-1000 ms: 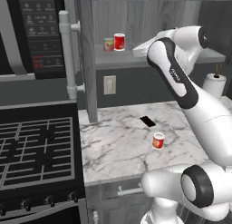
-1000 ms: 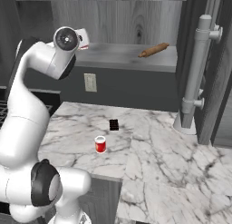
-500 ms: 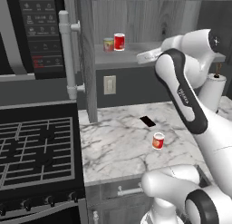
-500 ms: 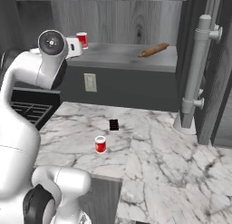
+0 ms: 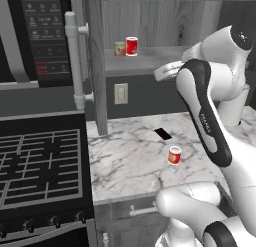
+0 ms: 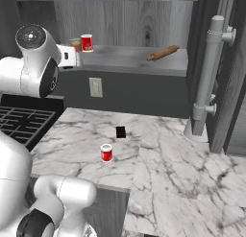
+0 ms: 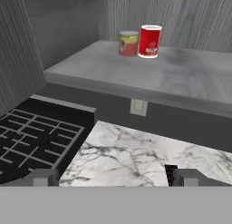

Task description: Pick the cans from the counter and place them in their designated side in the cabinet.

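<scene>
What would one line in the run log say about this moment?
gripper: open, empty, pulled back from shelf | red can: on cabinet shelf beside banded can | orange-red can: on counter, not yet picked

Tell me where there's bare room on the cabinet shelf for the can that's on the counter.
The shelf is bare between the red can and the rolling pin, and along its front edge. The end by the upright panel is crowded: the red can and a tan banded can stand close together. The orange-red can stands on the counter.

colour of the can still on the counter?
Orange-red can with a cream label patch; clearest in left base view.
</scene>
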{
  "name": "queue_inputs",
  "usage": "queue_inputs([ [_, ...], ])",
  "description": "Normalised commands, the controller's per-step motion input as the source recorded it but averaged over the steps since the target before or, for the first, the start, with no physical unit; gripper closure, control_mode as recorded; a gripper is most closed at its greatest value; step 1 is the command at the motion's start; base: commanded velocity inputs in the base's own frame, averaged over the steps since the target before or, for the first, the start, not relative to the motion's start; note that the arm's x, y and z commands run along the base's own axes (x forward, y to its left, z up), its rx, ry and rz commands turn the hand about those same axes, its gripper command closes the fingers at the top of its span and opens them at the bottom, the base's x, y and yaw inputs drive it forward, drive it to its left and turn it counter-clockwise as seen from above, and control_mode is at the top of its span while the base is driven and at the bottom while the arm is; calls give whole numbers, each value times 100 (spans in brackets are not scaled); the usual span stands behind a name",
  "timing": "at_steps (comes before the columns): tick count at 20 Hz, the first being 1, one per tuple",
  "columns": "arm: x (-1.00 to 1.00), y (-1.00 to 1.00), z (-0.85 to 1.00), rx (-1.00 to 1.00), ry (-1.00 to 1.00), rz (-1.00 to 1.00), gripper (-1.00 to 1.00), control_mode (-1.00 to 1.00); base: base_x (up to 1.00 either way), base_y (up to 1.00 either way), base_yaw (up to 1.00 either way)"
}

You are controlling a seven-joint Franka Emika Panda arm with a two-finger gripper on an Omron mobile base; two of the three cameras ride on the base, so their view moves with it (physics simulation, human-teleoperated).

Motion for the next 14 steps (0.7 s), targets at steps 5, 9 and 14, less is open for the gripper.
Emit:
queue_inputs([
  [5,-43,-19,-32,-11,17,-5,-100,-100,0,0,0],
  [9,-32,-15,-33,-6,9,-3,-100,-100,0,0,0],
  [14,-14,-13,-37,-2,3,-1,-100,-100,0,0,0],
])
